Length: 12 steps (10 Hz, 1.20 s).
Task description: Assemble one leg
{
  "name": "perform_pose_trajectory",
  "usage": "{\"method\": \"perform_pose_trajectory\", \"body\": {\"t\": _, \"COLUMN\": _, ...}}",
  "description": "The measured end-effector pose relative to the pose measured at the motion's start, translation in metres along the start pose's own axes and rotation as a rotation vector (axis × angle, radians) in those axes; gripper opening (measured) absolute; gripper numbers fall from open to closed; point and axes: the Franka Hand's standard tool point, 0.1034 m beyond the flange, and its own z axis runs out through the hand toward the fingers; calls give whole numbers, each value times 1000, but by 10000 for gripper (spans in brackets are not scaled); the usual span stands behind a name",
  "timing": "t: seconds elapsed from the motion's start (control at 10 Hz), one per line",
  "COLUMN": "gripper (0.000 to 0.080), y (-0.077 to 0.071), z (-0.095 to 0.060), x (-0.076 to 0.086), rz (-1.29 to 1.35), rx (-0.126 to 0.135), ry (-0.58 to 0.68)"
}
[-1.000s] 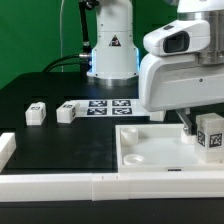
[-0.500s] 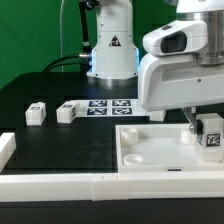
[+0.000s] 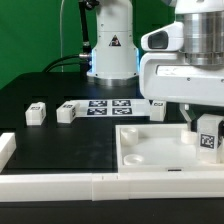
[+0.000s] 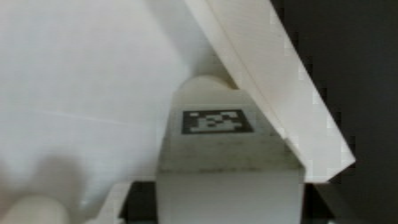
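My gripper [image 3: 205, 133] is shut on a leg [image 3: 208, 136], a small white block with a black-and-white tag, and holds it upright at the near right corner of the white panel [image 3: 150, 150]. In the wrist view the leg [image 4: 221, 165] runs out from between my dark fingers [image 4: 146, 205], with its tag [image 4: 217, 121] facing the camera. Its tip lies against the panel's raised rim [image 4: 267, 85] near a corner. I cannot tell whether it is seated. My gripper [image 4: 226, 205] is at the edge of that view.
Two more legs [image 3: 35, 113] [image 3: 67, 112] lie on the black table at the exterior view's left, and another [image 3: 158, 107] lies behind the panel. The marker board [image 3: 108, 105] lies at the back. A white rail [image 3: 90, 187] runs along the front.
My gripper has closed on the leg at the panel's corner. The arm has shifted a little, uncovering the leg behind the panel.
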Motion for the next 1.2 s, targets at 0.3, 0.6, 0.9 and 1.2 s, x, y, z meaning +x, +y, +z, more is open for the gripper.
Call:
{"method": "perform_pose_trajectory", "body": {"t": 0.3, "gripper": 294, "y": 0, "z": 0, "x": -1, "rz": 340, "rx": -15, "ry": -2}}
{"method": "perform_pose_trajectory", "body": {"t": 0.6, "gripper": 302, "y": 1, "z": 0, "x": -1, "rz": 383, "rx": -12, "ry": -7}}
{"method": "perform_pose_trajectory", "body": {"t": 0.9, "gripper": 609, "y": -2, "z": 1, "x": -5, "rz": 175, "rx": -2, "ry": -3}}
{"method": "perform_pose_trajectory", "body": {"t": 1.2, "gripper": 649, "y": -7, "z": 2, "x": -12, "rz": -201, "rx": 2, "ry": -7}}
